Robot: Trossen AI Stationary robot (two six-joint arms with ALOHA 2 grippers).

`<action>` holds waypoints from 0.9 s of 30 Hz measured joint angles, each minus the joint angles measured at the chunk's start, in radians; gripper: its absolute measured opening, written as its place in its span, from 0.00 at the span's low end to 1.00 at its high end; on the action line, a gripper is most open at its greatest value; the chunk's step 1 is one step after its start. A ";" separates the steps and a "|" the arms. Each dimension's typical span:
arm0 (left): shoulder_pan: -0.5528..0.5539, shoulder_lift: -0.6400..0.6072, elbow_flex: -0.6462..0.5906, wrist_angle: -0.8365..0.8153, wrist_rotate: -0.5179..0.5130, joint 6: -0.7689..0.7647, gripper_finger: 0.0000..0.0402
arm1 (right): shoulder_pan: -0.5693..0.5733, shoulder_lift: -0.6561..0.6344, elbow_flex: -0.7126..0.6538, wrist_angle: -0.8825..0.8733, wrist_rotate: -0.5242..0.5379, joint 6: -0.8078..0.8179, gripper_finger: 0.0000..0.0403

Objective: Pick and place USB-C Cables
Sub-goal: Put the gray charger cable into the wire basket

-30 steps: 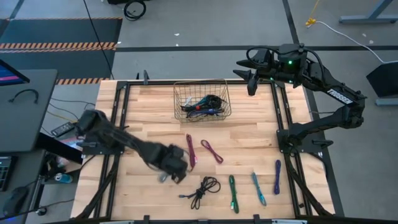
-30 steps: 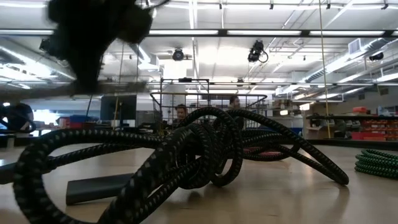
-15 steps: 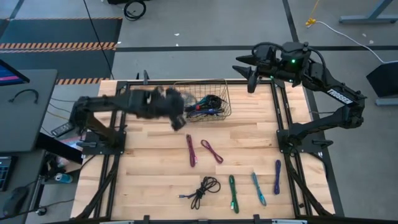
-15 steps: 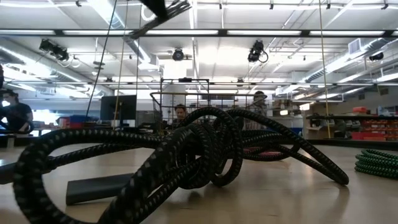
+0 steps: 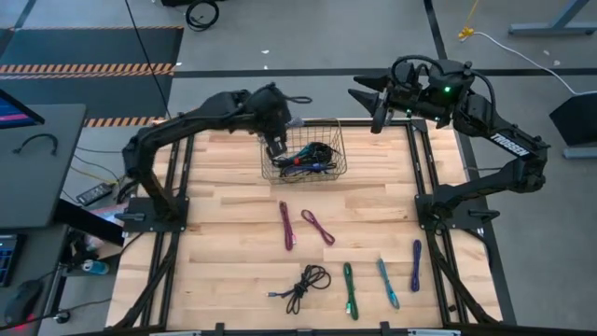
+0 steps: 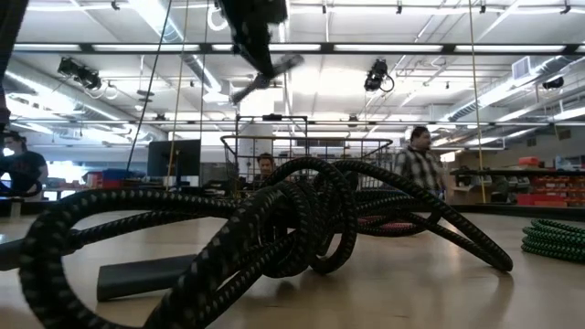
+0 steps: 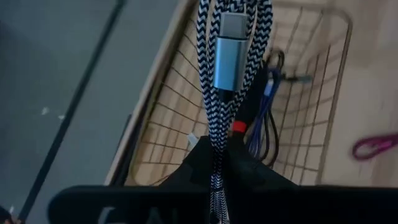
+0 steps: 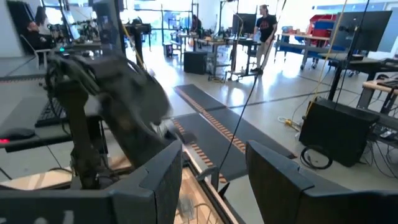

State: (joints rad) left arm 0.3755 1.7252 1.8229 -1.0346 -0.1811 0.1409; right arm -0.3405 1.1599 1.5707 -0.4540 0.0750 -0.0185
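My left gripper (image 5: 277,147) hangs over the left rim of the wire basket (image 5: 338,140) at the table's far side, shut on a grey, black-and-white braided USB-C cable (image 7: 231,37). Dark and blue cables (image 5: 308,157) lie in the basket. On the wood lie two magenta cables (image 5: 285,224) (image 5: 317,227), a black coil (image 5: 306,285), a green one (image 5: 349,289), a teal one (image 5: 387,282) and a purple one (image 5: 415,264). My right gripper (image 5: 373,107) stands open, raised beyond the far right corner, with nothing between its fingers. My left gripper pinches the folded braided cable between its two fingers, several strands side by side (image 7: 214,146). The fingers slant down and lie along the strands. The silver plug (image 7: 229,53) and the folded end stick out past the fingertips. The cable is lifted clear, above the basket.
The black coil (image 6: 274,238) fills the near foreground of the low view, with the green cable (image 6: 553,239) to its right. Dark frame rails run along both table sides (image 5: 424,187). Bare wood lies left of the magenta cables. People stand in the room behind (image 6: 420,169).
My left gripper has risen from the table's near left part and swung toward the far edge, to above the basket's left rim, rolling its wrist on the way. It stays shut on the grey braided cable, which travelled with it, clear of the table.
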 joint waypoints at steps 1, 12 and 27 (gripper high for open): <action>0.009 0.024 0.000 0.006 0.023 0.022 0.05 | 0.000 0.000 0.000 0.009 0.000 0.000 0.45; 0.026 0.277 -0.001 0.135 0.101 0.240 0.05 | 0.000 0.000 0.000 0.050 -0.016 0.000 0.45; 0.010 0.441 -0.008 0.129 0.164 0.290 0.05 | 0.000 0.000 0.000 0.051 -0.019 0.000 0.45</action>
State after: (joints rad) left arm 0.3859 2.1666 1.8148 -0.9057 -0.0171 0.4308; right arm -0.3405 1.1600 1.5707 -0.4034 0.0564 -0.0181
